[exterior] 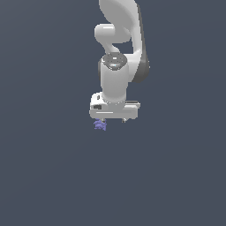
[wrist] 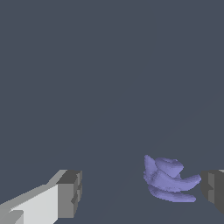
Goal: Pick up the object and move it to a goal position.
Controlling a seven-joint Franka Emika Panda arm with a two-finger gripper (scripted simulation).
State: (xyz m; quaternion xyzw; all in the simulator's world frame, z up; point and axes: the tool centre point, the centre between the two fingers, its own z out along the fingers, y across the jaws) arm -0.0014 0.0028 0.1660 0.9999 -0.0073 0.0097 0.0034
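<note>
While the white arm (exterior: 115,66) is hanging straight down in the exterior view, its gripper (exterior: 114,119) is sitting just above the flat grey desk (exterior: 53,176), and the object (exterior: 100,125) is lying right under the gripper's end toward the exterior view's left. It's a tiny periwinkle-purple knobbly thing — way smaller than the gripper body above it. From out there I honestly can't tell whether it's touching anything, since the finger tips are showing only as two little dark nubs under the white housing.

The wrist view is showing a lot more. The fingers (wrist: 69,194) are standing wide apart, one grey pad on each side of the picture, with a big stretch of bare desk between them. The object (wrist: 168,179) is sitting in that gap but nowhere near the middle — it's lying close beside the pad that's poking in at the picture's edge (wrist: 213,187), with one curled lobe reaching almost to it. I can't say whether that lobe is actually touching the pad or there's a sliver of space left. The other finger is well apart from it. So nothing's being held; the purple lump is resting on the desk, off-centre between the spread fingers.
</note>
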